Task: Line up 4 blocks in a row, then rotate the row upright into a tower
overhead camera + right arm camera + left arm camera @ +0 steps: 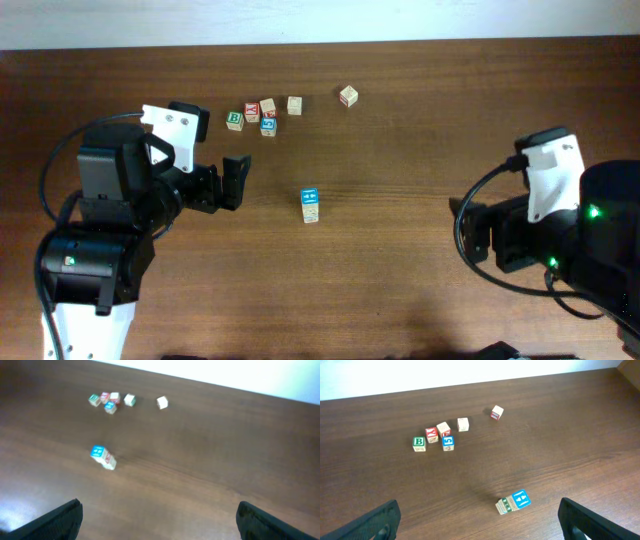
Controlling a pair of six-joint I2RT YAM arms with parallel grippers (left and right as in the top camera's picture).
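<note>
Blocks — one tight set on the dark wooden table, lying between the two grippers and nearer the left one. Blue face uppermost on one cube, a green-printed face on the cube pressed against it; pale wood elsewhere. Two cubes make up the set.

Left gripper — jaws spread wide, holding nothing; its black fingers sit at the two lower corners of the wrist view. The set lies just ahead of it, toward its right finger, not touching.

Right gripper — jaws likewise spread wide and holding nothing. The set lies well ahead of it and off to the left.

Further ahead of the left gripper, a loose cluster:
- green B cube
- red-lettered cube
- plain pale cube
- blue 5 cube, just below the pale one

Beyond the cluster's right side: a lone pale cube, then, well apart from it, an outlying cube with a red side.
</note>
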